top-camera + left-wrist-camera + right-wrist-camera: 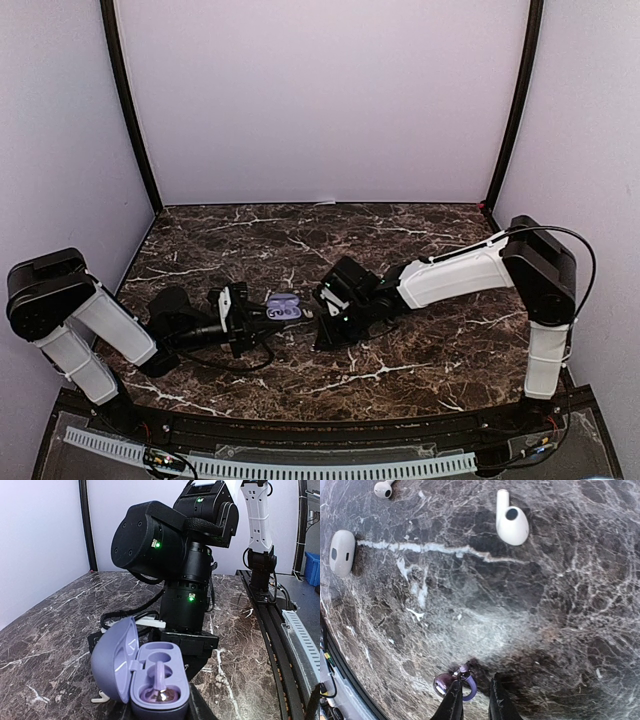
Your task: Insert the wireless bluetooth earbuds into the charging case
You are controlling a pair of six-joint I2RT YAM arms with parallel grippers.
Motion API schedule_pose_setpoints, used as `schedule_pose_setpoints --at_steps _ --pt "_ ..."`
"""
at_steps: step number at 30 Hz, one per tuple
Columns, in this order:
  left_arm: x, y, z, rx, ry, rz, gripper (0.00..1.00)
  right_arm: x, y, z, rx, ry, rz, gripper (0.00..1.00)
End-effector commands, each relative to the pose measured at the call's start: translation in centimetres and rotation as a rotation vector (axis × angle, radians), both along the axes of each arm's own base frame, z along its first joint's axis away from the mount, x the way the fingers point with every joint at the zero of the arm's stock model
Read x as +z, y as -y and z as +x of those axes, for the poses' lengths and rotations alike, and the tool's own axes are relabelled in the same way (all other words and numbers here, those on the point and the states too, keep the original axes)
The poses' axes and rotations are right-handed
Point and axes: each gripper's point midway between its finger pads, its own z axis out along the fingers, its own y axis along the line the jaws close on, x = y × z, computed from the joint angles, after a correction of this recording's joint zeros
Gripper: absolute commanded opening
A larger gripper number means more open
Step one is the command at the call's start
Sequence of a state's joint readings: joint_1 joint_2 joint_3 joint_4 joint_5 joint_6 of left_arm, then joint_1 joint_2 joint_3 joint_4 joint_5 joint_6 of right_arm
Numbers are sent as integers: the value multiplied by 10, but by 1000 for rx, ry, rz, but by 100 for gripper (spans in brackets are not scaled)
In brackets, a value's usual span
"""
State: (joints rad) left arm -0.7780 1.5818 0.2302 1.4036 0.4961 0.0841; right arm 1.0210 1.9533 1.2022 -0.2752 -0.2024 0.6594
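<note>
Left wrist view: purple charging case (176,677) sits right at the camera's foot, lid swung open to the left, wells facing up. That fits the left gripper (258,311) clamping it as a fixture, closed on the case body so the other arm can load it. Near well already has a seated earbud (160,694); far well (161,656) is empty, so my read is one bud is left for this case. Right wrist view: right gripper (476,682) has its jaws narrow, still closing by the purple earbud (451,681) on the table, not yet holding it. The bud sits off toward the left finger, so the hold may be marginal. The top view puts the two grippers nose to nose mid-table, right one just beside the case. The case is not in the right wrist view, so alignment to the empty well can't be checked from there. Clutter: a white stemmed earbud (510,522), a smaller white earbud (383,488) and a white oval piece (341,552) lie loose on the marble table (400,240), well apart from the purple bud. Obstacles: the open lid crowds the left side of the wells, and the right arm's wrist (165,545) looms right behind the case. Approach room is tight, and an off-centre bud could tip on entry.
</note>
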Motion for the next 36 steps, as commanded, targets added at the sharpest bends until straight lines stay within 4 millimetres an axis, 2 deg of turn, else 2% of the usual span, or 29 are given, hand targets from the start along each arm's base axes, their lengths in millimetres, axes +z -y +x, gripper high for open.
schedule_pose_setpoints --at_steps 1,12,17,20,30,32,36 --pt "9 -2 -6 -13 31 -19 11 5 -21 -3 9 -24 65 19" --pt "10 -3 -6 -10 34 -21 11 6 -34 -5 4 -61 137 14" --pt "11 -4 -6 -7 36 -21 11 22 -43 -5 13 -66 224 1" --pt "10 -4 -6 -5 38 -20 11 31 -43 -2 6 -53 259 0" --pt "11 -5 -6 -1 42 -19 11 49 -27 5 -9 20 242 0" --pt "10 -4 -5 -1 40 -17 11 44 -14 2 -12 44 202 0" --pt "9 -3 -6 -9 39 -14 11 57 8 10 -13 159 138 0"
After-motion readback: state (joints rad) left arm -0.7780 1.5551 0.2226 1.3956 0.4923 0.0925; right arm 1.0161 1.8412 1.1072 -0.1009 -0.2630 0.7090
